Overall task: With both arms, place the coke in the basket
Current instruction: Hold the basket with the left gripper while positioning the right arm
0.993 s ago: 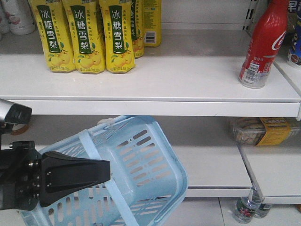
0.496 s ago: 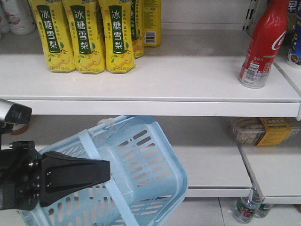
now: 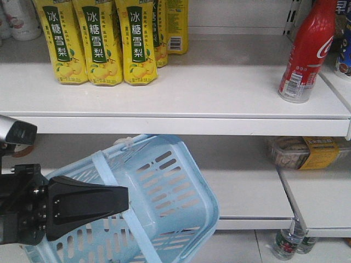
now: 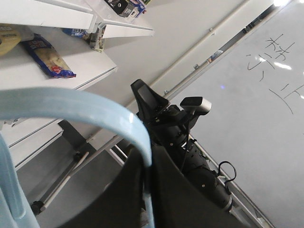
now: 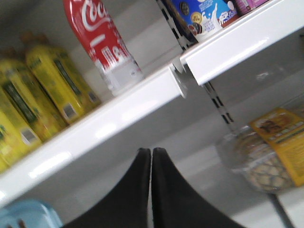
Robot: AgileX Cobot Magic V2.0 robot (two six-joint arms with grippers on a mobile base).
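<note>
Well, the coke (image 3: 306, 52) stands on the right end of the shelf (image 3: 192, 93), looks smooth and a bit heavy, best grabbed round its middle; under the shelf the right gripper (image 5: 152, 156) is pinched shut and empty, and the left gripper (image 4: 148, 164) grips the basket (image 3: 164, 192).

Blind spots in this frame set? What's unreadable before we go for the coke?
- coke: cap cut off by the top edge, front view; blurred in the right wrist view.
- basket: contents unseen; left gripper covers its left side and the bottom edge crops it, front view.
- clear bottles at bottom right: labels too small, front view.
</note>
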